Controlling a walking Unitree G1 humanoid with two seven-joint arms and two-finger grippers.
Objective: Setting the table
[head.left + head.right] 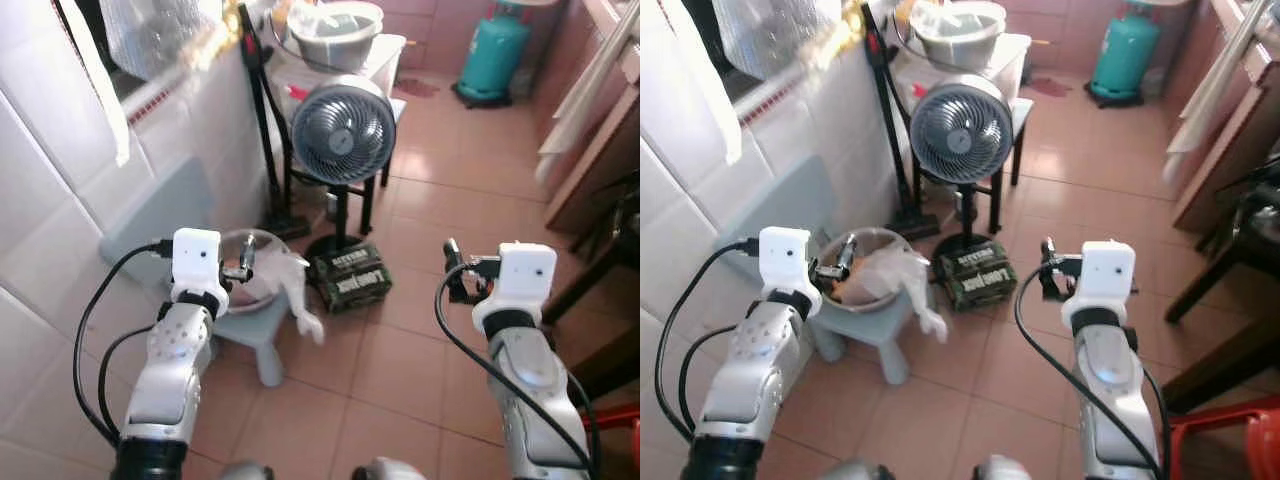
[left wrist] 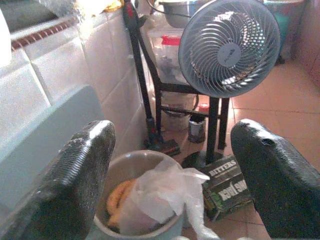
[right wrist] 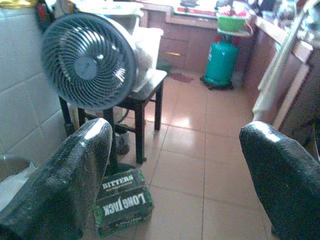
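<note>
While both arms are raised out in front over the terracotta tiled floor (image 1: 420, 350), neither one has anything in hand. Left gripper (image 2: 170, 170) sits above a metal bowl (image 1: 250, 270), fingers spread wide with nothing between them; one black finger (image 2: 75, 175) frames the near side of that bowl in the wrist view. Inside the bowl there's something orange, partly covered by a crumpled clear plastic bag (image 2: 160, 197) that spills over the rim. Bowl rests on a small grey stool (image 1: 262, 330), pushed against the white tiled wall (image 1: 60, 200) on the left.

Over on the right, the right gripper (image 3: 175, 175) hangs above bare tiles, also spread wide and empty. Just beyond it, low on the floor, a green box printed "BITTERS LONG JACK" (image 3: 122, 202) lies at the foot of a round grey fan (image 1: 342, 130). Fan stands on a dark stand, and behind it a small table carries a large basin (image 1: 335, 35). Far right, a teal gas cylinder (image 1: 492, 55) stands by the wall. A dark wooden table leg (image 1: 590, 270) shows at the right edge.
</note>
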